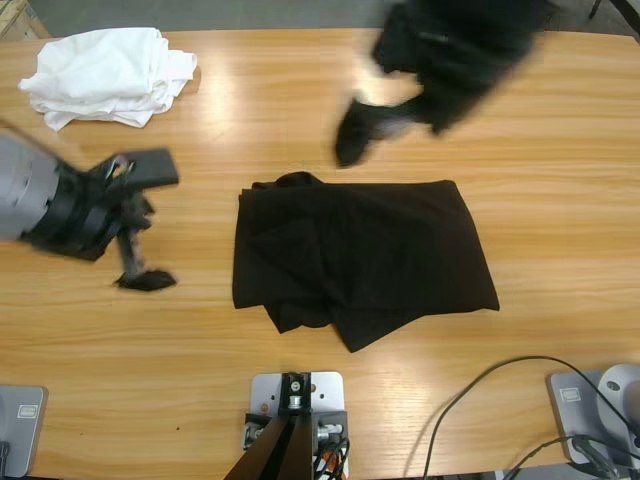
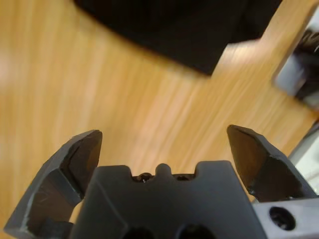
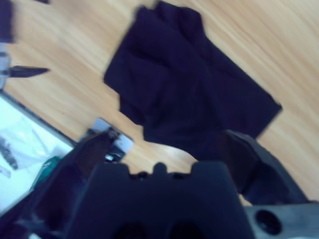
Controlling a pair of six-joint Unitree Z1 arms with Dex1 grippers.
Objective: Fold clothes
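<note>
Starting at our left gripper (image 2: 164,149), we see its two black jaws spread wide with nothing between them, only bare wood of the long wooden table (image 2: 99,89) beneath. In the left wrist view the folded black shirt (image 2: 189,30) lies beyond the jaws, well apart from them, its edge and one corner crossing the top of the picture. In the high view this gripper (image 1: 140,225) sits at the table's left side, near the shirt's left edge but not touching it.

Our right gripper (image 3: 169,154) also has its jaws apart and holds nothing. In the right wrist view the black shirt (image 3: 189,94) is spread on the wood past the jaws, partly behind one of them; the gripper looks raised above it, clear of the cloth. From above, that arm appears as a blurred dark shape coming in from the top right, its gripper (image 1: 365,125) just off the shirt's far edge.

The black shirt (image 1: 360,255) lies folded into a rough rectangle at the table's middle, with a loose fold poking out along its near edge. A crumpled bundle of white garments (image 1: 105,75) rests at the far left corner, well apart from both grippers and the shirt.
</note>
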